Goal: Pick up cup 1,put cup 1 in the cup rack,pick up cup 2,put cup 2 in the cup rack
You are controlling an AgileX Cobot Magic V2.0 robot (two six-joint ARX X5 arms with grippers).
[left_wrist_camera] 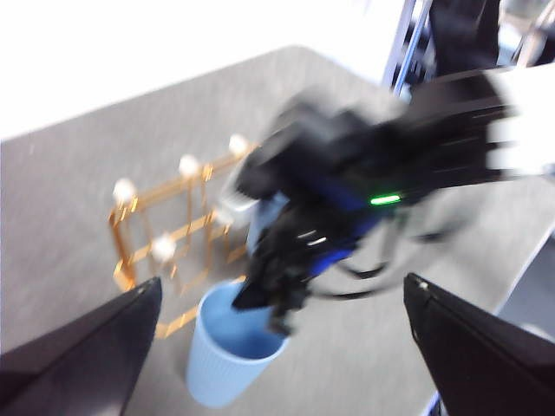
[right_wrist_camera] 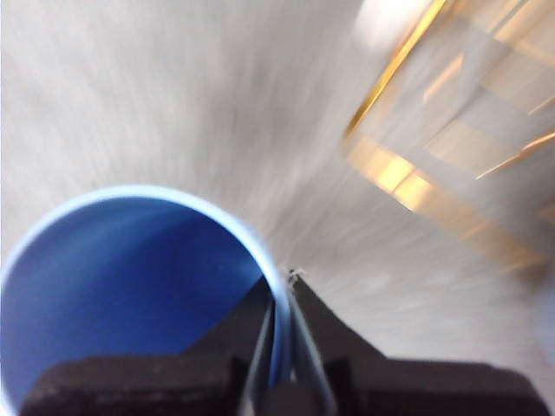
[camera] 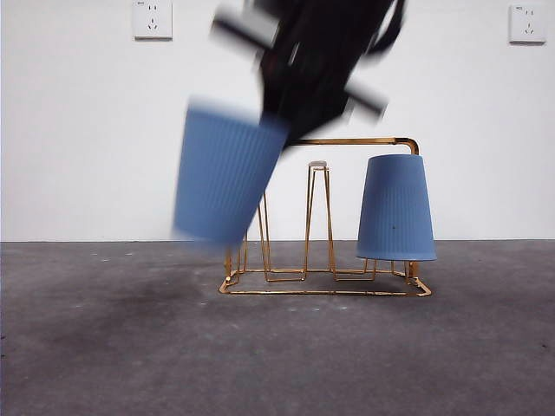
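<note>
Two blue ribbed cups show in the front view: cup 1 [camera: 396, 208] sits upside down on the right end of the cup rack [camera: 325, 282], a tiny dark speck on its wall, while cup 2 [camera: 225, 173] hangs blurred in the air at the rack's left end, tilted, its narrow base lowest and clear of the grey table [camera: 130, 347]. A dark, blurred arm comes down from the top edge and meets that cup at its upper right. Two white wall sockets [camera: 153, 19] sit high on the pale wall behind. From the left wrist view, the left claw [left_wrist_camera: 282, 325] hangs well above the table with its jaws wide apart and nothing between them; below it the other arm reaches into the raised cup's mouth beside the gold rack with its pale-capped prongs. From the right wrist view, the right claw [right_wrist_camera: 282, 290] is pinched narrow on the cup's rim, one jaw inside the blue wall and one outside, with the streaked rack off to one side
</note>
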